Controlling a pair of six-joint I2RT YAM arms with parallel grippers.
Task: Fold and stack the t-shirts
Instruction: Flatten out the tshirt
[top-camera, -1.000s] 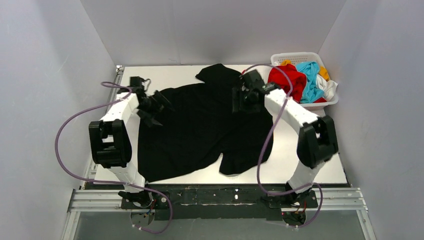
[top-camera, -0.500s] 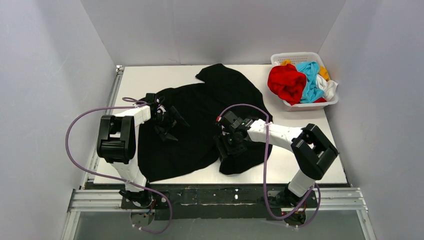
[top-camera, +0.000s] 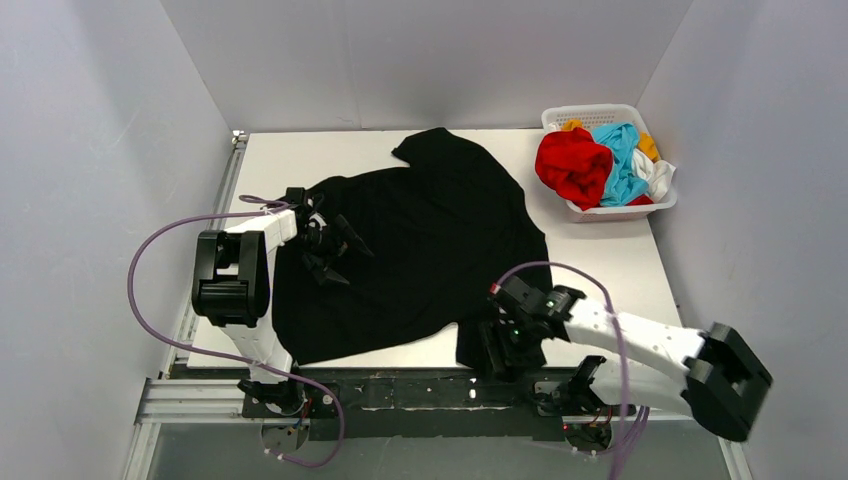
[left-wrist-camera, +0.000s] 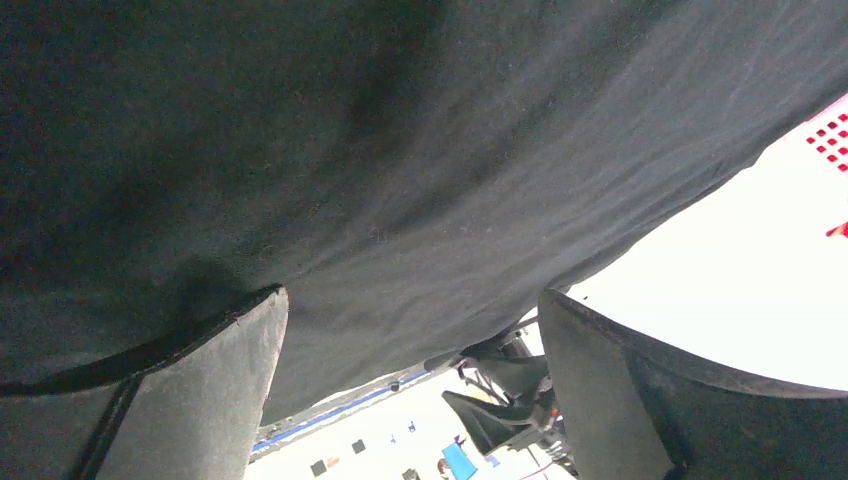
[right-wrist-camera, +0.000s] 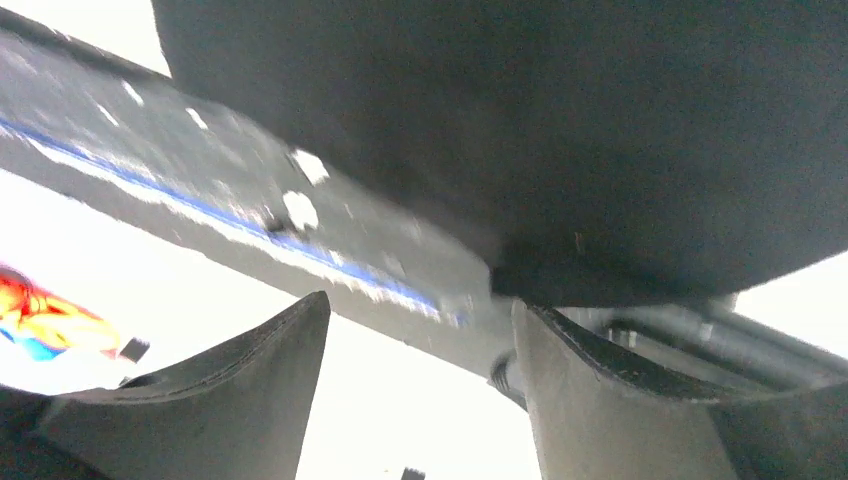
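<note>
The black t-shirt (top-camera: 420, 235) lay spread lengthwise, left to right, on the table (top-camera: 610, 270). The right gripper (top-camera: 500, 350), jaws apart, hovered at its near sleeve; the left gripper (top-camera: 335, 250), also apart, hung over its left side.

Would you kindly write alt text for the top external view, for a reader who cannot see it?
A black t-shirt lies spread on the white table, the open left gripper over its left part and the open right gripper at its near sleeve. A white basket of coloured t-shirts sits far right.
</note>
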